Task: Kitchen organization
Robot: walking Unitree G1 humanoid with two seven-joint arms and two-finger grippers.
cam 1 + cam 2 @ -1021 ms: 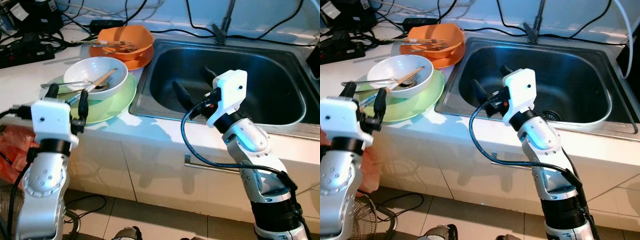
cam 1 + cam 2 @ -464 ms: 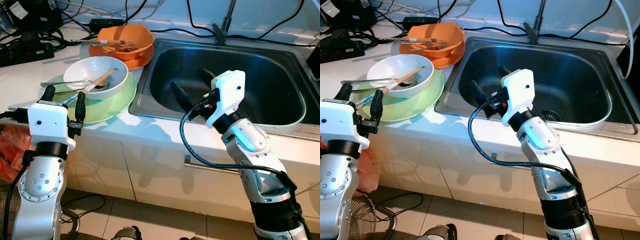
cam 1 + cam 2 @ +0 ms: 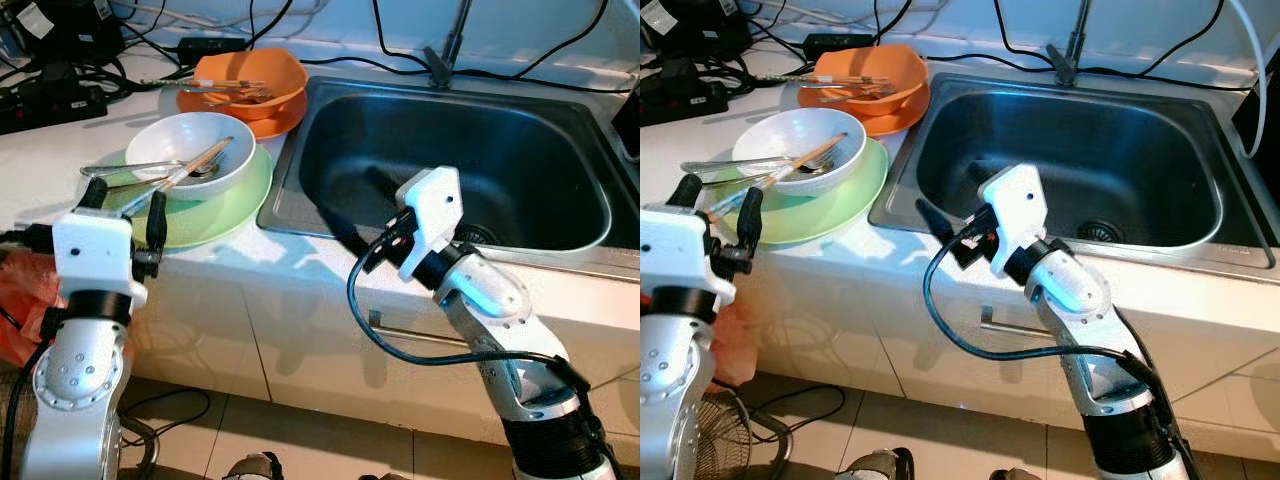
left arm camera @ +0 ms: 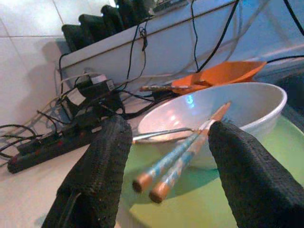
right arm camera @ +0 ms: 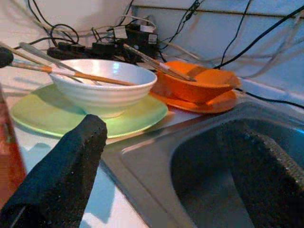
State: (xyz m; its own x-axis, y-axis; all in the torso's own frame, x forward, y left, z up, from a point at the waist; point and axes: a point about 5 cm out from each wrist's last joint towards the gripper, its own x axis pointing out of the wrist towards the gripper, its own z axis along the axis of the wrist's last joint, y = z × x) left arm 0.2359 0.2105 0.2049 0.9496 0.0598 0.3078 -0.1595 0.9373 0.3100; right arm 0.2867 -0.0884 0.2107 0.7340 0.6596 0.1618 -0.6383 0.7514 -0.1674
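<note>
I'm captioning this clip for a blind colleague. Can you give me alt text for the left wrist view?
The open left pincer frames the ends of two chopsticks that lean out of a white bowl on a green plate. An orange bowl and black cables lie behind.

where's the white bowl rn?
The white bowl sits on the green plate, on the counter left of the sink, in front of the orange bowl.

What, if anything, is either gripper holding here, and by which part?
Nothing is held. The left gripper is open, its fingers either side of the chopsticks without closing on them. The right gripper is open over the sink edge.
</note>
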